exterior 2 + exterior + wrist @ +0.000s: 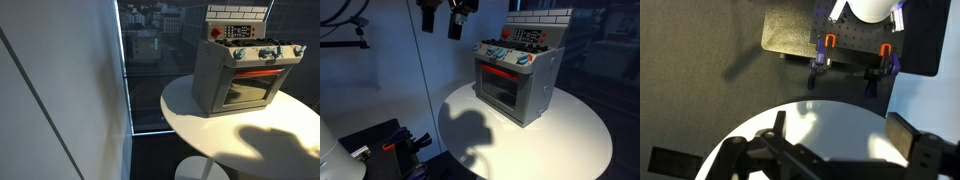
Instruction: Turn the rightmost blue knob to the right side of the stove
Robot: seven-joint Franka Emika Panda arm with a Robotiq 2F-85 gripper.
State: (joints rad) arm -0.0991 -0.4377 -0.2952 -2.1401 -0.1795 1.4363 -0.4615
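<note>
Tool [838, 140]: seen in the wrist view, its two dark fingers [773, 135] enter from the lower edge and stand apart, with nothing between them. In an exterior view the tool [460, 16] hangs high, above and to the side of the toy stove [520, 85], well apart from it and touching nothing.

Below the fingers in the wrist view lies the round white worktop [810, 118]. Beyond its far edge a dark base carries orange clamps [829, 42].

Worktop [570, 130]: it bears a broad dark shadow [470, 130] in front of the stove. The stove stands upright on it, towards the far side.

Stove: a grey box with a glazed oven door [500, 92], a red strip above the door, and a brick-patterned back panel [542, 18]. A row of blue knobs runs along the front control strip.

Rightmost blue knob [525, 61]: it sits at the end of that row nearest the stove's right side wall, above the upper right corner of the door. In an exterior view the same knob [297, 50] lies at the row's end close to the picture's edge. Which way it points is too small to tell.

The stove [235, 75] and worktop [200, 110] stand before a window [150, 45] showing buildings.
</note>
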